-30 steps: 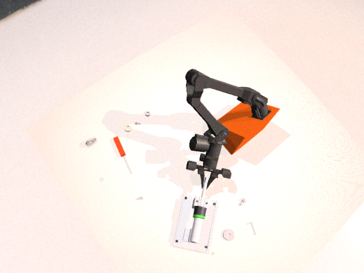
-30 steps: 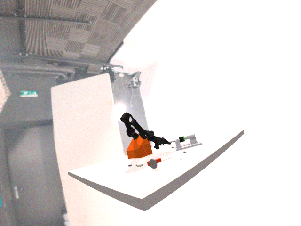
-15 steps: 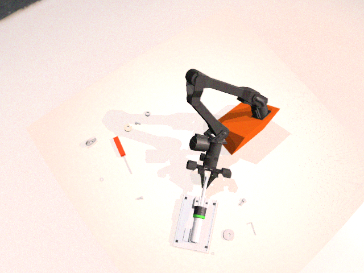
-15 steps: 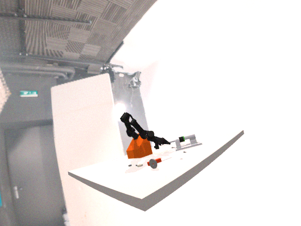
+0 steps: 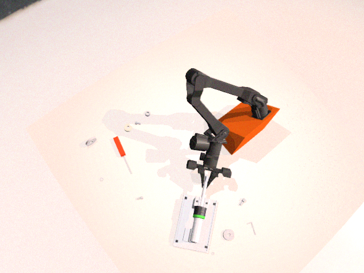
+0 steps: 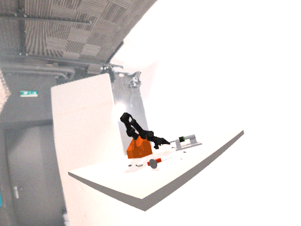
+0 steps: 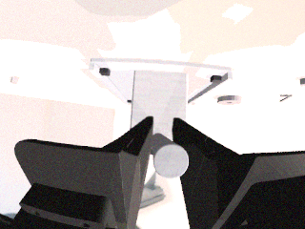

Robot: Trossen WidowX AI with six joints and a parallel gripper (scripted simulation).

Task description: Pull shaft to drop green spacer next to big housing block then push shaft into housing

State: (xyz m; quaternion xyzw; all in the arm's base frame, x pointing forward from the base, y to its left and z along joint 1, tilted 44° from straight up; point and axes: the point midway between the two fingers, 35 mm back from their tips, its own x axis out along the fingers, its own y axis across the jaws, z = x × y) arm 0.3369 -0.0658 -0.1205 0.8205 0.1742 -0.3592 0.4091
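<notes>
My gripper [image 5: 205, 186] [image 6: 169, 143] [image 7: 163, 122] is shut on the shaft near its free end. The pale shaft [image 5: 203, 194] [image 6: 173, 141] runs from the fingers through the front support toward the housing; its round end [image 7: 171, 161] shows between the fingers in the wrist view. The green spacer [image 5: 198, 216] [image 6: 183, 138] sits around the shaft line, right beside the light grey housing [image 5: 195, 230] [image 6: 189, 137]. Black spacers [image 5: 200, 210] [image 6: 181, 139] sit between it and the front support [image 6: 178, 144] [image 7: 159, 95]. The shaft's inner end is hidden.
The fixture stands on a base plate [image 5: 181, 217] [image 7: 143, 62]. A red-handled screwdriver [image 5: 119, 146] [image 6: 157, 160] lies to the left in the top view. A round disc [image 5: 226, 233] [image 7: 229, 99] and a hex key [image 5: 252, 228] lie right of the plate. The orange arm base [image 5: 242, 126] [image 6: 139, 148] stands behind.
</notes>
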